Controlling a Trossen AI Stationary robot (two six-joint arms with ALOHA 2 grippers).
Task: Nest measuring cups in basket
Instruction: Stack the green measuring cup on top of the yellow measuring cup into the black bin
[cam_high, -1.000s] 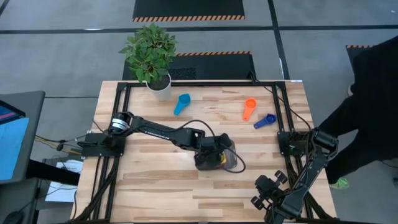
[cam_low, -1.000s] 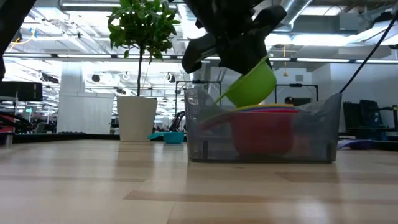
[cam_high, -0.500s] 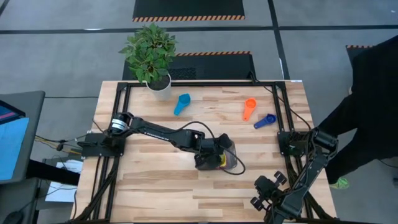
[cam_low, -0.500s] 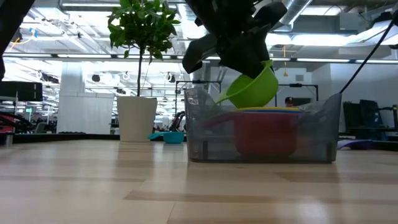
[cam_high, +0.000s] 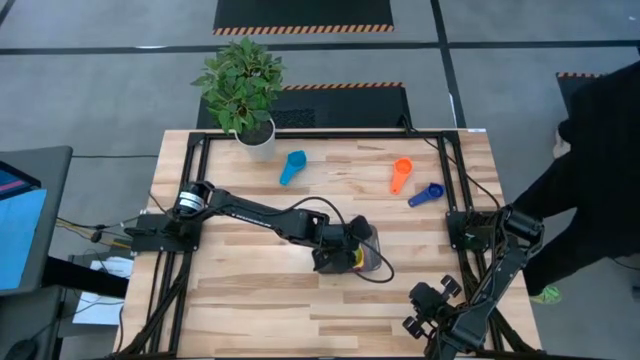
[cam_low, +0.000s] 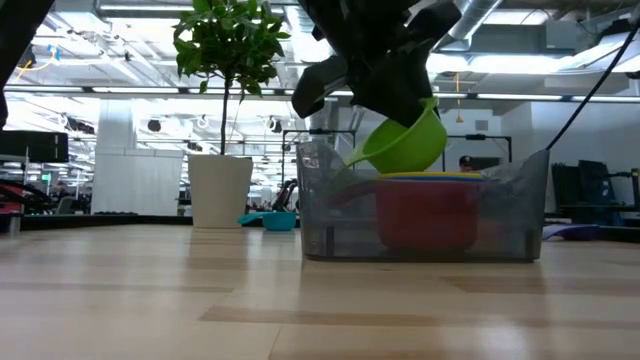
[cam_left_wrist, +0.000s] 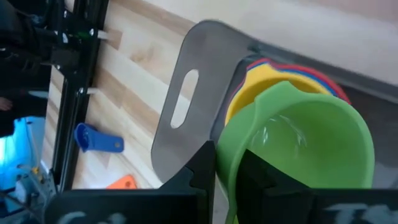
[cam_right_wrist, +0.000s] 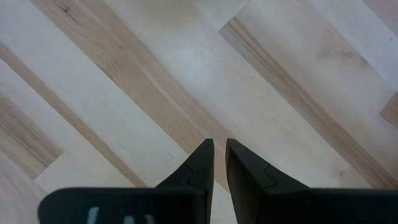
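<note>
A green measuring cup (cam_low: 407, 142) hangs tilted just above the grey translucent basket (cam_low: 330, 215), with my left gripper (cam_left_wrist: 227, 167) shut on it. Red (cam_low: 425, 215) and yellow (cam_left_wrist: 261, 84) cups sit nested in the basket (cam_left_wrist: 186, 130). On the table's far part lie a light blue cup (cam_high: 292, 166), an orange cup (cam_high: 401, 174) and a dark blue cup (cam_high: 426, 194). My right gripper (cam_right_wrist: 219, 149) waits over bare wood near the table's near right corner (cam_high: 420, 312), a narrow gap between its fingers, nothing in it. My left gripper pinches the green cup's wall at the rim (cam_left_wrist: 225, 155), with one finger (cam_left_wrist: 202, 168) outside the bowl and the other (cam_left_wrist: 255, 177) inside it. The fingers slant down from the table's left. The cup is lifted clear and tilted, above the nested cups.
A white plant pot (cam_high: 256, 140) with a leafy plant stands at the table's far left. A black frame rail (cam_high: 300, 133) runs round the table's edge. A person in dark clothes (cam_high: 600, 190) stands beyond the right edge. Bare wood lies left of the basket and before it.
The green cup has tipped slightly in my left gripper, its bowl a little closer to level over the basket. Both arms have kept their places.
</note>
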